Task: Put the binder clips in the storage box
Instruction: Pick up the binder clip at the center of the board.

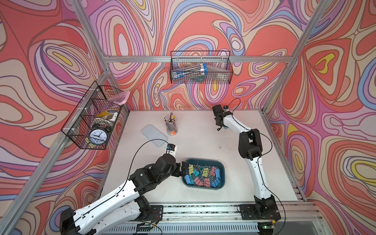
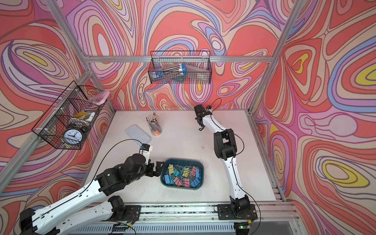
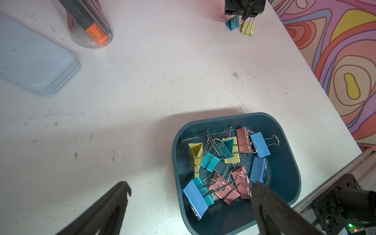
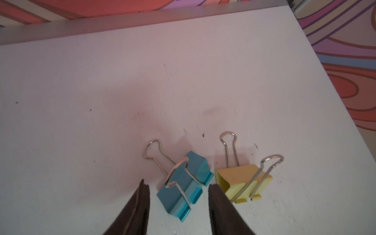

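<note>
The storage box (image 1: 223,168), a dark teal tray, sits at the front middle of the table and holds several binder clips (image 1: 203,173) in blue, teal, yellow and pink. My left gripper (image 1: 183,169) hangs wide open over the box's left rim (image 3: 177,142); one finger is outside the box and the other is above the clips (image 3: 230,148), and nothing is held. At the back right, my right gripper (image 4: 178,188) is open and straddles a teal binder clip (image 4: 183,189) that lies on the table. A yellow binder clip (image 4: 242,181) lies just beside it, outside the jaws.
A pale flat lid (image 1: 154,135) and a clear cup of pens (image 1: 171,127) stand at the back left of the table. Black wire baskets hang on the left wall (image 1: 93,120) and the back wall (image 1: 200,70). The table's back and right edges run near the right gripper.
</note>
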Tool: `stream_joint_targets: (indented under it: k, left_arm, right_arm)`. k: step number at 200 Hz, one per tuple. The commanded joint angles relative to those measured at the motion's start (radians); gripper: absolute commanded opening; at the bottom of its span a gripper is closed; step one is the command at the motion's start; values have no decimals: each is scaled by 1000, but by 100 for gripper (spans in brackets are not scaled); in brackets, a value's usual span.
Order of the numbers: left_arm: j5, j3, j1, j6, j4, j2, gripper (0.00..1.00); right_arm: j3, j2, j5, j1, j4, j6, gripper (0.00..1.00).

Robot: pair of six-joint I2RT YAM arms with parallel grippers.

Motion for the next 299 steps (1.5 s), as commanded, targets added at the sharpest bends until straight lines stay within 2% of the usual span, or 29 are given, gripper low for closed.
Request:
stream_joint_targets:
  k: [1,35,72,105,152,187,259,299]
  left_arm:
    - [-19,31,5,19,-14,10,99]
    - [-10,35,4,17,-2,24,99]
    - [0,35,6,15,13,36,99]
    - [-4,34,4,15,10,31,99]
    - [-4,31,4,10,9,21,99]
    - [2,33,4,10,17,21,99]
    - [11,30,5,0,15,-4,99]
    - [-9,7,4,0,7,-40,99]
  right_arm:
    - [23,22,20,-2,-6,-28,45]
    - [-17,-1,21,-2,26,-55,34]
    - [-54,-30,18,-3,45,-81,12]
    - [-94,-72,-1,-3,64,-89,0]
    - [-183,-182,-46,-3,107,-92,0]
    - [-270,-311,-126,0,127,-76,0]
    - [-578,-711,-283,45,158,-34,0]
    - [-762,-975,-352,152,122,-24,0]
